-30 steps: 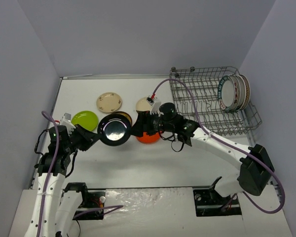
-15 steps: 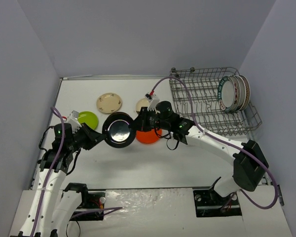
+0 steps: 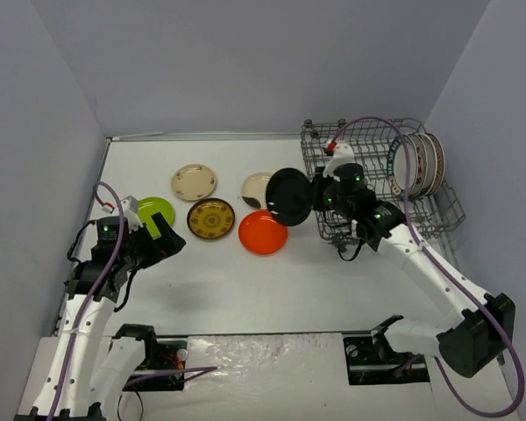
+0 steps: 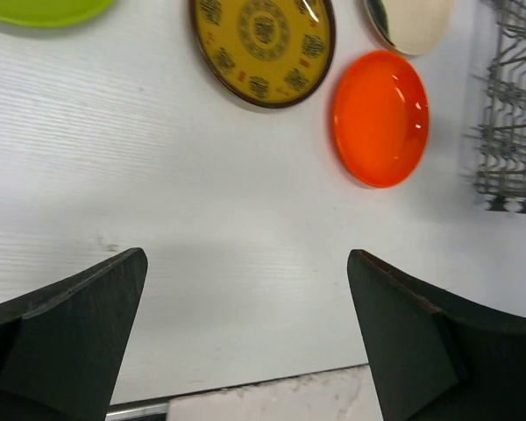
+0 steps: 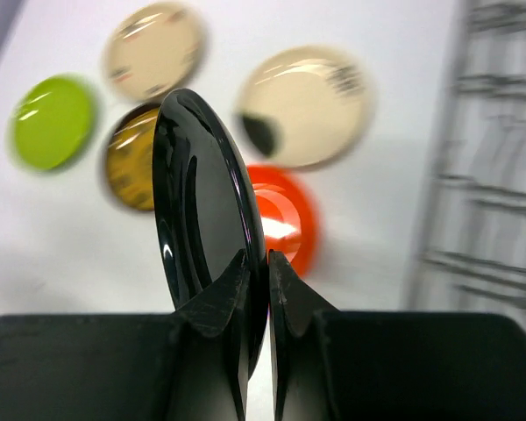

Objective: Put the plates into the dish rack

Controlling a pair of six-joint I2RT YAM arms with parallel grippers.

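A: Left tool (image 4: 245, 263) state?
B: Jaws spread wide, nothing in them. It hangs over bare table (image 3: 245, 289) at the near left, just near of the lime-green plate (image 3: 151, 210).
A: Right tool (image 5: 256, 263)?
B: Clamped tight on the rim of the black plate (image 5: 202, 193). The plate is off the table, held tilted, glossy face turned left. In the top view it sits at the left end of the dish rack (image 3: 351, 175). Can't tell if it touches the wires.
A: Rack location, contents?
B: Far right of the table. A few white plates (image 3: 418, 164) with patterned rims stand upright, packed together at its right end.
A: Loose plates on the table?
B: Five, all lying flat. Lime-green at the left. Brown patterned plate (image 3: 210, 218) just right of it, then the orange plate (image 3: 263, 231), close but apart. Cream plate (image 3: 194, 181) sits far of the brown one. Second cream plate (image 3: 257, 186), with a dark mark at one edge, sits far of the orange one, partly hidden behind the black plate in the top view.
A: Wrist views?
B: Left wrist shows brown, orange, the edges of lime-green and a cream one, and a rack corner at right. Right wrist is blurred, with all five flat plates beyond the black plate.
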